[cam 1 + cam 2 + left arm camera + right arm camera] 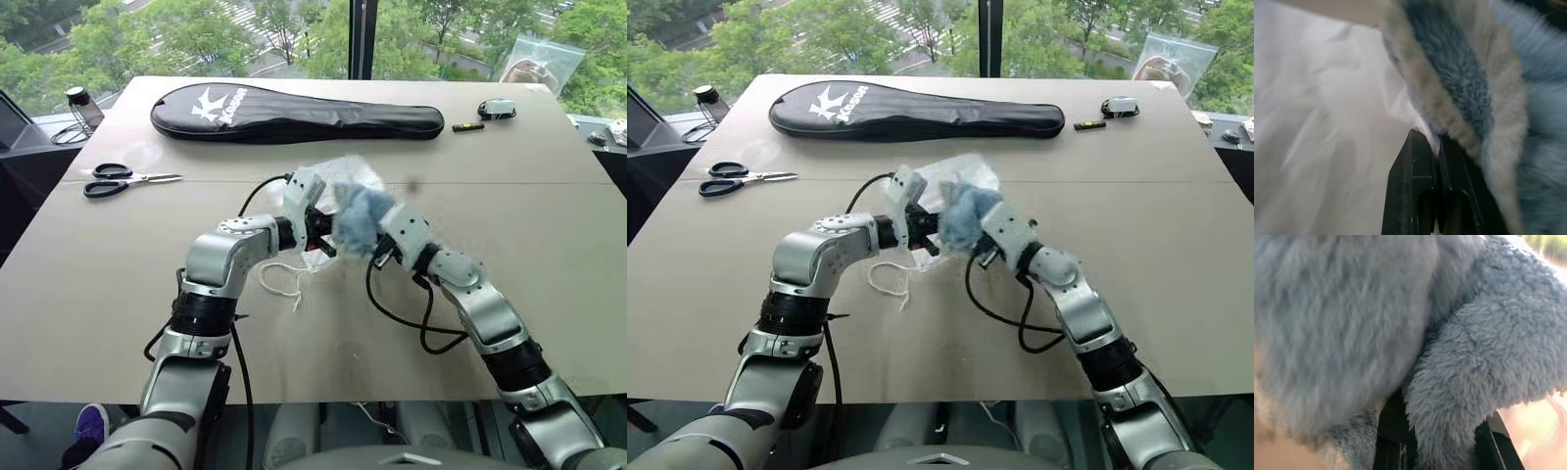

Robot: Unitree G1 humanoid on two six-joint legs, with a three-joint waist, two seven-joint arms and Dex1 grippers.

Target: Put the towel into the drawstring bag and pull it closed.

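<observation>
The light blue fluffy towel hangs bunched above the middle of the table, and my right gripper is shut on it, its fingers mostly buried in the pile. The towel presses against the mouth of the thin white drawstring bag, which is lifted off the table. My left gripper is shut on a fold of the bag's fabric right beside the towel's pale edge. The bag's white cord trails in loops onto the table below the left gripper.
A long black racket case lies across the far side of the table. Scissors lie at the left. A clear plastic pouch and small items sit at the far right corner, a dark jar at the far left.
</observation>
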